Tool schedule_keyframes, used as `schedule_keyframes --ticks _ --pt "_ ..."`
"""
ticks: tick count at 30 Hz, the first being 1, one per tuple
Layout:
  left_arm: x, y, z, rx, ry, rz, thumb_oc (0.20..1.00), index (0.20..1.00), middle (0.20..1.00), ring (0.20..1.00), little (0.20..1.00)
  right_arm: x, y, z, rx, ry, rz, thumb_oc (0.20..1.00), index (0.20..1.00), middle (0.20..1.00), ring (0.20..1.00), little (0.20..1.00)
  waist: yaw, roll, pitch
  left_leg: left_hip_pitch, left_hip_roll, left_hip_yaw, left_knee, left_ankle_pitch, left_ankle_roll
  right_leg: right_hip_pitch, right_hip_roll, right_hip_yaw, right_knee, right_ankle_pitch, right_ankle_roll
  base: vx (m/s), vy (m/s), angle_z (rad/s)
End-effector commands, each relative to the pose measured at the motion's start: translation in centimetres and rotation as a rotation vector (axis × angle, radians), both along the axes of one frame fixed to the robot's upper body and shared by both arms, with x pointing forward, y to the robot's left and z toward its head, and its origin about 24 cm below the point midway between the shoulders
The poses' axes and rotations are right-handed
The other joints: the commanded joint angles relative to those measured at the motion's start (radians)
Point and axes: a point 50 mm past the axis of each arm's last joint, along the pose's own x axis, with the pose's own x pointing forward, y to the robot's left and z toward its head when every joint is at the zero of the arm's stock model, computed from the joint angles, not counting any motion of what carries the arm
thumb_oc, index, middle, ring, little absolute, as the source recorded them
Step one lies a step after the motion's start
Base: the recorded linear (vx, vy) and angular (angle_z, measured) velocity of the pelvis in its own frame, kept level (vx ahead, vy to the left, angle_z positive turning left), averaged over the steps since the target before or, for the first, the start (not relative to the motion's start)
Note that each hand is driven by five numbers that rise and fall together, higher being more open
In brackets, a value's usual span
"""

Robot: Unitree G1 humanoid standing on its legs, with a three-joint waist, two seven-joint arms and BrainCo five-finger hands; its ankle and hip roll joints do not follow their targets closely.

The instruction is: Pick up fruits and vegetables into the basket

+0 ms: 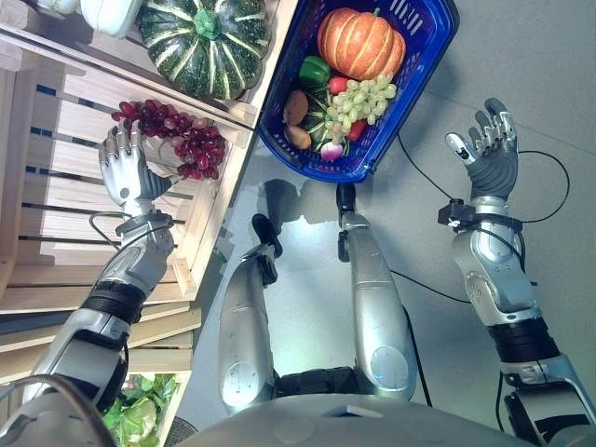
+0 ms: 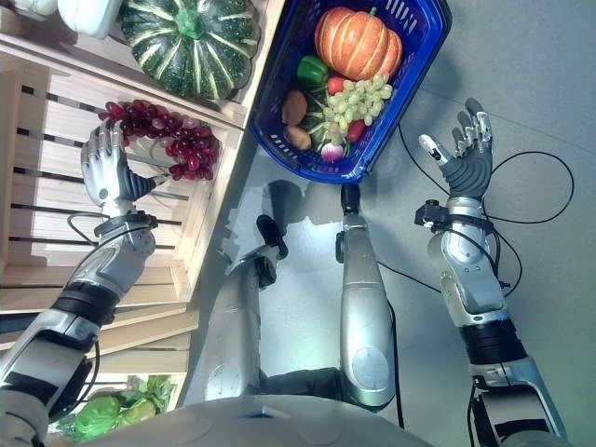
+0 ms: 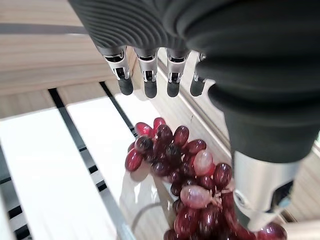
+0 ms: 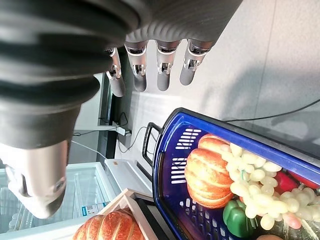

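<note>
The left hand (image 1: 126, 168) reaches into a slatted wooden crate (image 1: 56, 200) on the left, its fingers straight and relaxed, holding nothing. It sits just beside one bunch of red grapes (image 1: 182, 140), which lies on the slats against the crate's right wall. The left wrist view shows what the head views do not: the fingertips (image 3: 148, 89) hang above the bunch, apart from it, with the thumb beside the grapes.

Farther off in the next crate lies one striped green pumpkin (image 1: 205, 42).

The right hand (image 2: 461, 154) is raised over the grey floor (image 1: 521, 74), well apart from everything, palm open and fingers spread, empty.

Between the two arms, on the far side, stands one blue basket (image 1: 424, 65). In it lie one orange pumpkin (image 1: 358, 42), one bunch of green grapes (image 1: 363, 101), one green pepper (image 1: 314, 71) and several smaller pieces that I cannot tell apart.

The right wrist view alone shows the basket's dark handle (image 4: 148, 145) and a second orange pumpkin (image 4: 107, 227) in a crate corner beyond the basket.
</note>
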Motion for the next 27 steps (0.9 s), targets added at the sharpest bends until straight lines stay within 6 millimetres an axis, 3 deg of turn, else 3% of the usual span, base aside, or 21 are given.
schedule_keyframes --ticks 1,9,10,13,21,27 --pt "-0.8 2.6 1.0 0.041 -0.061 0.105 1.000 1.000 1.000 1.000 1.000 -0.7 -0.7 1.2 -0.024 -0.059 0.001 1.000 1.000 1.000 1.000 1.000 -0.015 0.013 -0.042 -0.036 -0.051 0.058 -0.073 0.098 0.009 -0.021 0.061 0.002 0.074 -0.077 0.021 0.01 0.045 -0.11" --pt "-0.4 1.7 1.7 0.024 -0.104 0.072 1.000 1.000 1.000 1.000 1.000 -0.7 -0.4 1.4 -0.034 -0.065 -0.001 1.000 1.000 1.000 1.000 1.000 -0.016 0.026 -0.042 -0.040 -0.057 0.055 -0.072 0.099 0.005 -0.028 0.058 0.005 0.077 -0.082 0.016 -0.01 0.012 -0.03" --pt "-0.4 1.6 1.9 0.025 -0.115 0.069 1.000 1.000 1.000 1.000 1.000 -0.6 -0.3 1.6 -0.034 -0.073 0.000 1.000 1.000 1.000 1.000 1.000 -0.015 0.026 -0.042 -0.059 -0.054 0.068 -0.080 0.126 0.015 -0.047 0.058 -0.001 0.067 -0.053 0.008 -0.07 -0.002 0.05" --pt "-0.4 1.4 1.8 0.035 -0.109 0.060 1.000 1.000 1.000 1.000 1.000 -0.6 -0.2 1.5 -0.035 -0.071 -0.001 1.000 1.000 1.000 1.000 1.000 -0.014 0.027 -0.042 -0.042 -0.057 0.056 -0.073 0.099 0.005 -0.029 0.059 0.004 0.075 -0.082 0.015 0.05 0.004 0.03" --pt "0.2 2.0 1.7 0.059 -0.026 0.112 1.000 1.000 1.000 1.000 1.000 -0.2 0.2 1.9 -0.024 -0.073 0.012 1.000 1.000 1.000 1.000 1.000 -0.020 0.016 -0.042 -0.062 -0.048 0.057 -0.062 0.100 0.005 -0.047 0.069 0.007 0.086 -0.081 0.015 0.00 0.000 0.00" --pt "0.6 3.1 0.5 0.059 0.103 0.193 1.000 1.000 1.000 1.000 1.000 0.3 0.3 2.0 -0.013 -0.067 0.028 1.000 1.000 1.000 1.000 1.000 -0.033 0.010 -0.042 -0.078 -0.043 0.060 -0.056 0.102 0.004 -0.065 0.076 0.013 0.093 -0.078 0.015 0.00 0.000 0.00"
